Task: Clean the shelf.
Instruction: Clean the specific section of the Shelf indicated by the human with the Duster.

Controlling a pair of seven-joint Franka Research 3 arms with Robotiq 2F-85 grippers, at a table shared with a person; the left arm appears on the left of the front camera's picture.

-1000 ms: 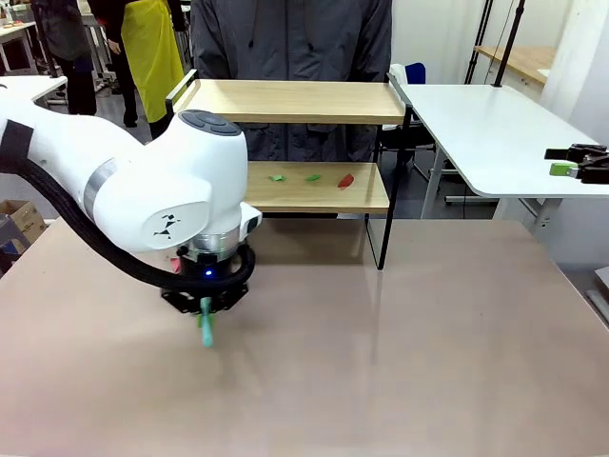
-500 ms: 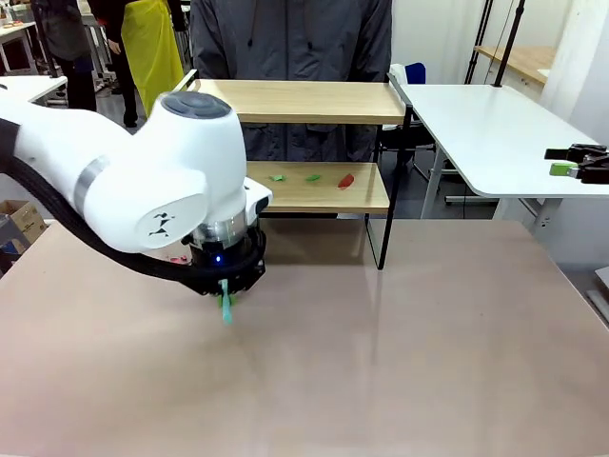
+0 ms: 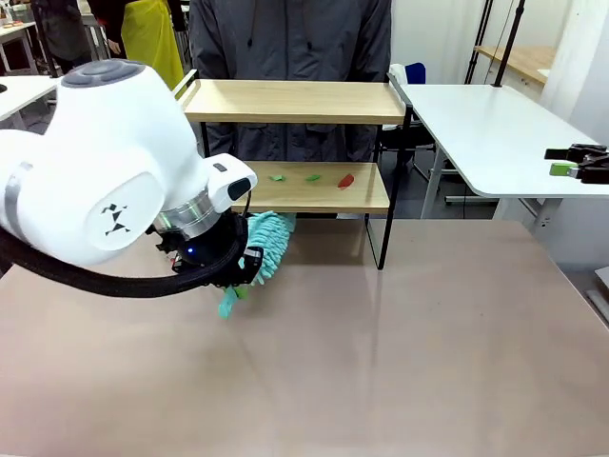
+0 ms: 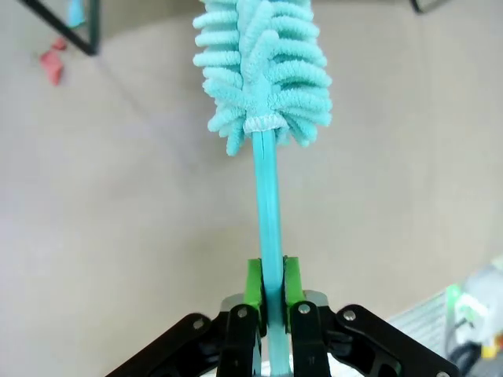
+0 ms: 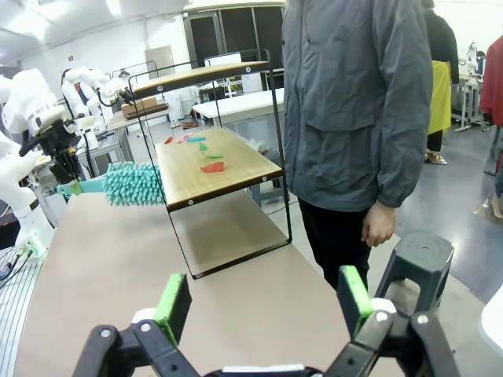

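The shelf (image 3: 295,101) stands at the table's far side. Its lower board (image 3: 319,195) carries two green scraps (image 3: 277,177) and a red scrap (image 3: 345,181). My left gripper (image 3: 226,273) is low over the table in front of the shelf's left part. It is shut on the handle of a teal duster (image 3: 268,246); its green pads (image 4: 253,284) clamp that handle, and the fluffy head (image 4: 259,63) points at the lower board's front edge. My right gripper (image 5: 263,302) is open and holds nothing, off the table's right side, looking at the shelf (image 5: 212,161) and the duster (image 5: 132,183).
A person in a grey jacket (image 3: 290,38) stands right behind the shelf. A red scrap (image 4: 53,67) lies on the table beside the shelf's black leg (image 4: 67,30). A white table (image 3: 476,124) adjoins on the right, and a grey stool (image 5: 416,259) stands by the person.
My left arm has swung toward the shelf and turned its wrist. The duster's head, hidden under the arm before, now sticks out toward the lower board.
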